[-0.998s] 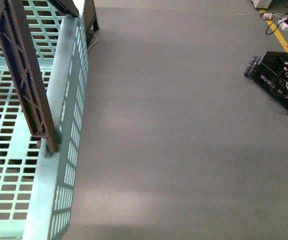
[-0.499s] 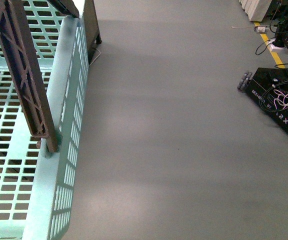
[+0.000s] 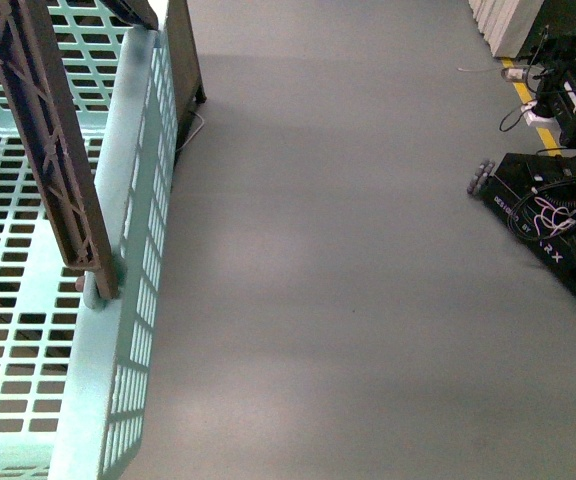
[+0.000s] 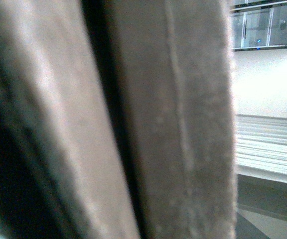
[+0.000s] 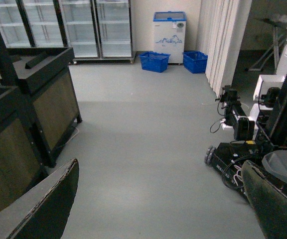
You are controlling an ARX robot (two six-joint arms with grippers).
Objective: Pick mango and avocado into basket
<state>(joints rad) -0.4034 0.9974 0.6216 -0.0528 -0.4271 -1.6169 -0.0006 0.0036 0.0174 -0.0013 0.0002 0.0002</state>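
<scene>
The light teal basket (image 3: 133, 250) fills the left of the front view, hanging above the grey floor, and its slotted floor holds nothing. Its brown ribbed handle (image 3: 53, 150) rises out of the top of that view. The same handle (image 4: 173, 129) fills the left wrist view, close up and blurred, and my left gripper is shut on it, with its fingers hidden. My right gripper (image 5: 158, 199) is open over bare floor, one dark finger (image 5: 39, 209) at each lower corner of its view. The mango and the avocado are out of view.
A black wheeled robot base with cables (image 3: 553, 215) stands on the floor at the right, also seen from the right wrist (image 5: 233, 159). Dark wooden stands (image 5: 44, 104) line the left. Glass-door fridges (image 5: 78, 27), a white chest freezer (image 5: 169, 30) and blue baskets (image 5: 154, 61) stand at the far wall.
The front view has swung: the black wheeled base has slid left and downward in the picture and shows more fully. The basket stays at the same place in the picture.
</scene>
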